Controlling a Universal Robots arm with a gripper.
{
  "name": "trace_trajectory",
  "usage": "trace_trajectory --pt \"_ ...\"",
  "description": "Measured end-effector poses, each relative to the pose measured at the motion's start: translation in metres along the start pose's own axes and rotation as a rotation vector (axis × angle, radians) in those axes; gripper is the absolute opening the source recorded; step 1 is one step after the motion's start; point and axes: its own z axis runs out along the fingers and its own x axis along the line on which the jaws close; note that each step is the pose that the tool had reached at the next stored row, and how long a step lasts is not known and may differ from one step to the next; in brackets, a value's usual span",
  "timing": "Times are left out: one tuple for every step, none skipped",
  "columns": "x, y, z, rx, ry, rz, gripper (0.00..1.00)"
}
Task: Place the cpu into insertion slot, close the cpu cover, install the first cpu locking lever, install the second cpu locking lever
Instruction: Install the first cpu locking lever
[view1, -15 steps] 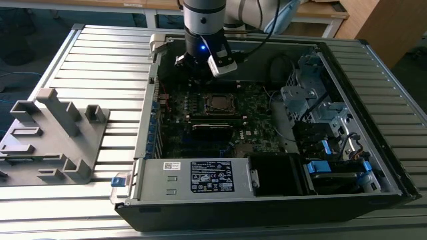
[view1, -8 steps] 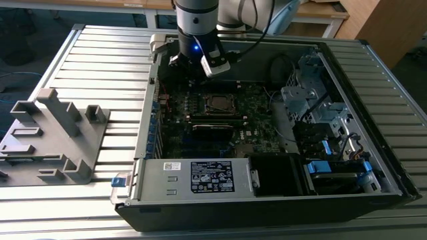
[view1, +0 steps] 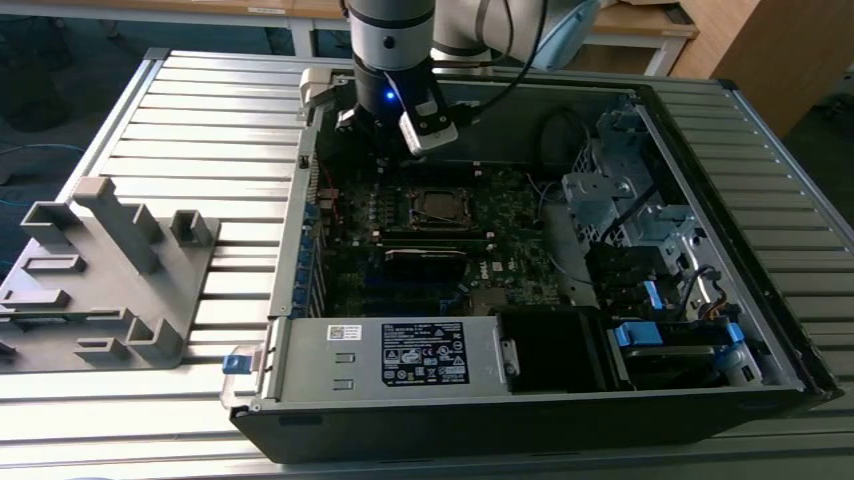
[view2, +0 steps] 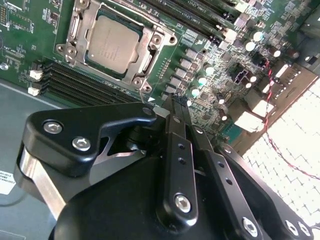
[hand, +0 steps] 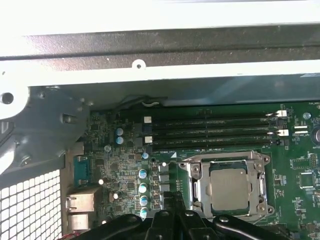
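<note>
1 arm (view1: 390, 40) reaches down from the far side of the exterior view into an open computer case (view1: 534, 425), which lies on a slatted metal table (view1: 200, 120). Its gripper (view2: 173, 103) hangs over the green motherboard (hand: 120, 165), between the slot and the case's far wall. In the second wrist view the 2 black fingers (view2: 170, 145) lie side by side with their tips together and nothing between them: closed and empty.

The cpu (view2: 111, 42) sits flat in the slot (hand: 206, 190), its dull metal top facing up. The cover (view2: 75, 32) is down over it, the silvery frame lying around the chip's edges and the chip showing through the window. Both wrist views agree on this. The gripper is apart from the slot and touches neither chip nor cover. Whether the locking levers along the frame's sides are latched cannot be told.

Other items noted: 4 long black memory slots (hand: 210, 131) run beside the slot, between it and the case wall. Silver rear ports (hand: 80, 202) sit at the board's edge. In the exterior view a grey power supply box (view1: 400, 355) with a label sits at the near end of the case, with blue clips (view1: 661, 335) to the exterior view's right of it. A grey plastic stand (view1: 107, 265) rests on the table at the exterior view's left, well apart from the case.
</note>
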Motion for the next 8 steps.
trace_trajectory --pt "0.0 0.0 0.0 -0.0001 0.0 0.0 0.11" --pt "0.0 0.0 0.0 -0.0002 0.0015 0.0 0.11" --pt "-0.0003 0.0 0.0002 0.0007 0.0133 0.001 0.11" --pt "-0.0004 -0.0001 0.0003 0.0019 0.0291 0.002 0.11" --pt "-0.0006 0.0 0.0005 0.0028 0.0448 0.003 0.11" --pt "-0.0007 0.0 0.0005 0.0033 0.0529 0.004 0.11" --pt "-0.0006 0.0 0.0004 0.0037 0.0544 0.004 0.11" --pt "-0.0006 0.0 0.0004 0.0038 0.0558 0.004 0.11"
